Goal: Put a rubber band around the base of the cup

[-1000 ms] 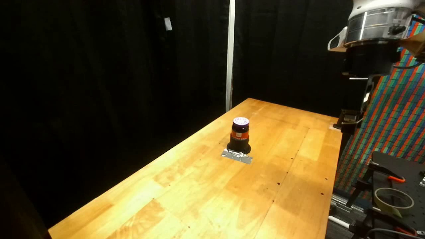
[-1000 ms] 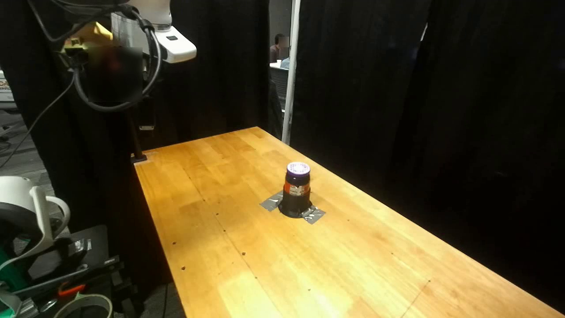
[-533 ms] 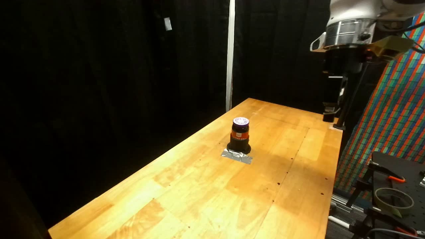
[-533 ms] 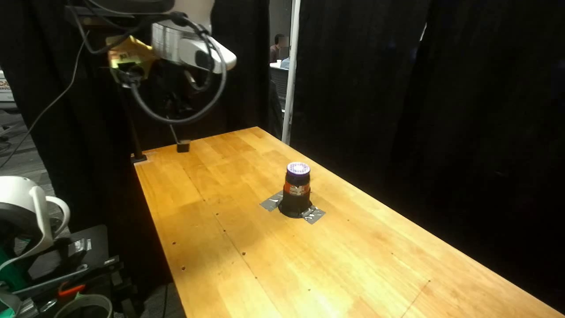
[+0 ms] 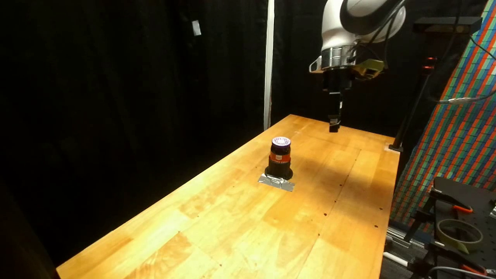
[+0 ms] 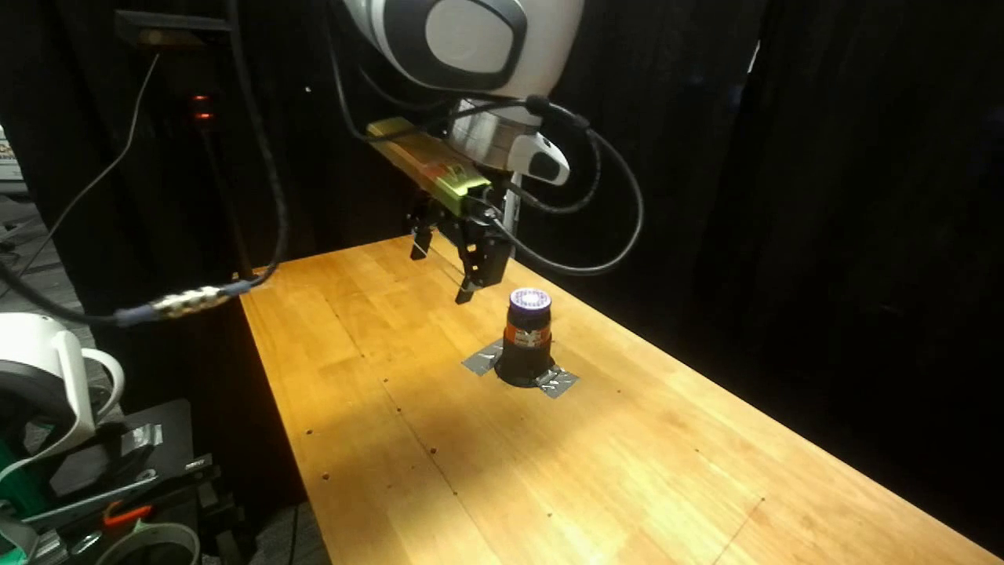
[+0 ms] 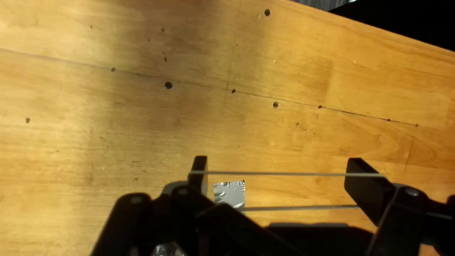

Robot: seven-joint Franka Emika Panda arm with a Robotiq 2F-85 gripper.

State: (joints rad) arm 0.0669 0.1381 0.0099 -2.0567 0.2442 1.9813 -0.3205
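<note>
The cup is a dark upright cylinder with an orange label band and a white and purple top; it stands on the wooden table in both exterior views [image 5: 279, 158] [image 6: 528, 336]. It is hidden by my gripper in the wrist view. My gripper [image 5: 334, 129] is open, points down and hangs above the table, apart from the cup; it is beyond and left of the cup in an exterior view [image 6: 443, 275]. In the wrist view the gripper [image 7: 279, 173] has a thin pale rubber band [image 7: 302, 207] stretched around both fingers as two parallel strands.
Grey tape [image 5: 277, 183] lies at the cup's foot and also shows in the wrist view [image 7: 229, 192]. A thin black stand [image 5: 407, 116] rises at the table's far corner. A cable with a metal connector [image 6: 192, 302] hangs over the table edge. A tape roll [image 5: 460, 234] lies on a side table.
The arm and gripper have swung in over the table towards the cup, leftward in an exterior view and rightward in the opposite-facing exterior view. The cup has not moved.
</note>
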